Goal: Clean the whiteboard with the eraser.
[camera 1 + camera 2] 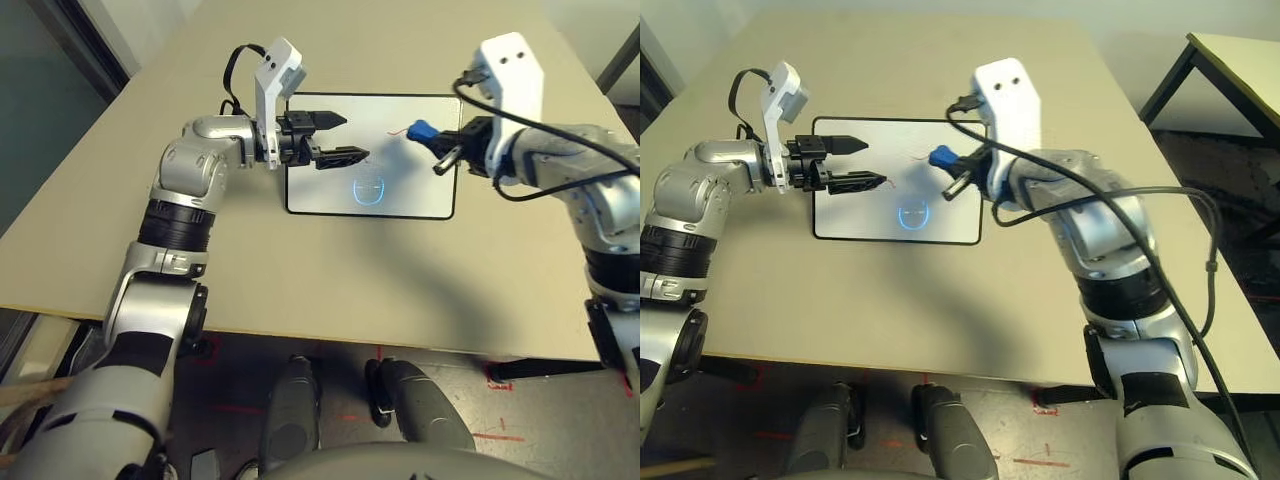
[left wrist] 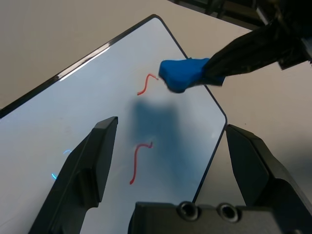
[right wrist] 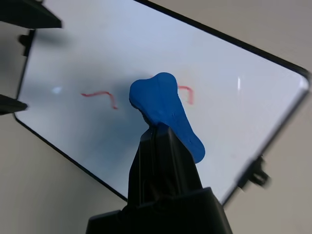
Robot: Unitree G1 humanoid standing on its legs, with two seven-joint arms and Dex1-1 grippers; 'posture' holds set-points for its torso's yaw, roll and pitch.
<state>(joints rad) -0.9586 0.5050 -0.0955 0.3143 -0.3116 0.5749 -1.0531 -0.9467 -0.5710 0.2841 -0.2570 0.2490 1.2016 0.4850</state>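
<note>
Beige table [image 1: 330,290] takes up most of the scene, with dark floor showing past its near edge. Whiteboard [image 1: 400,190] lies flat on it, white with a thin black frame and rounded corners. Two short red squiggles [image 2: 138,162] sit on the board, and there's a small blue light reflection near the board's near edge.

Eraser [image 1: 420,130] is a bright blue chunk with a pinched waist. It's up in the air above the board's right end, over the red marks, not touching the surface as far as I can tell; you can see its shadow on the board below it.

Right gripper [image 3: 163,146] is clenched on the eraser, fingers pinching one end so the other end sticks out toward the board. That arm reaches in from the board's right side, wrist angled down and leftward.

Left gripper [image 1: 338,138] hangs over the board's left end, fingers spread apart with nothing between them, pointing rightward across the board. Its forearm comes in from the board's left.
</note>
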